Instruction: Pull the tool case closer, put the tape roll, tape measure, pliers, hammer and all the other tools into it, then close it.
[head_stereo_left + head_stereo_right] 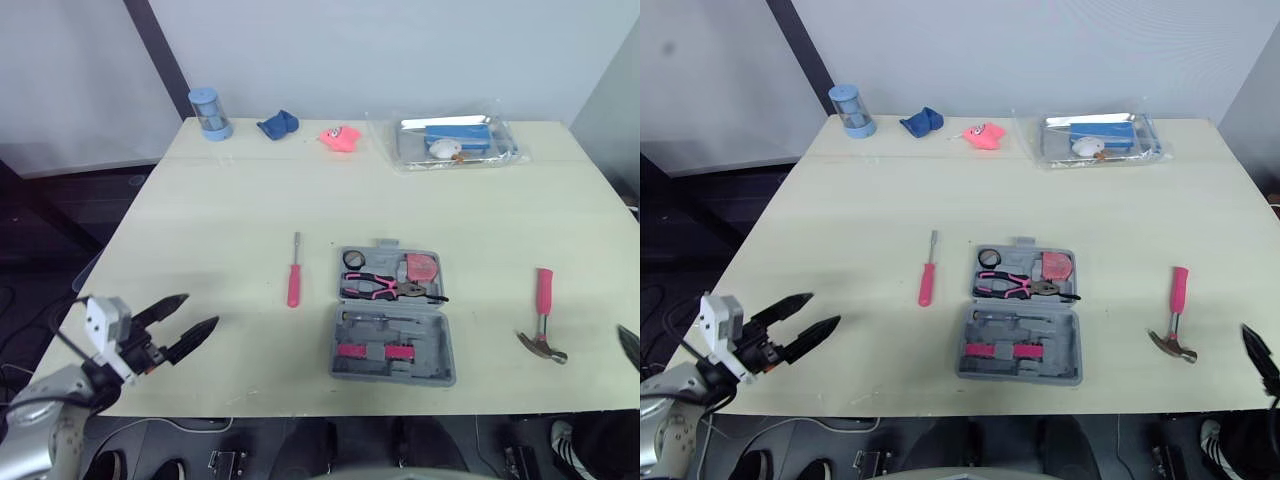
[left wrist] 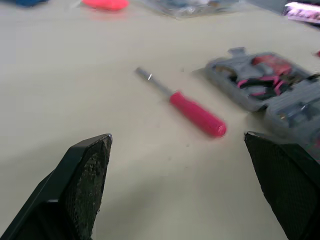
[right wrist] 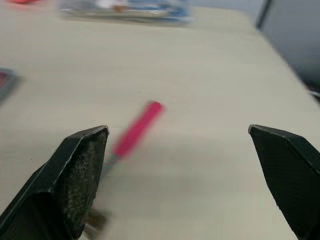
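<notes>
Left end effector [image 1: 200, 311]: fingers spread, empty, over front-left edge of bench [image 1: 230, 200]. Right end effector [image 3: 177, 131]: spread, empty, near front-right edge. Tool case [image 1: 392, 345] lies open mid-bench, with pliers [image 1: 390, 288], tape measure [image 1: 421, 268] and tape roll [image 1: 352, 259] in the far half. Screwdriver [image 1: 294, 275] lies left of the case, hammer [image 1: 541, 318] right, both apart from it.
</notes>
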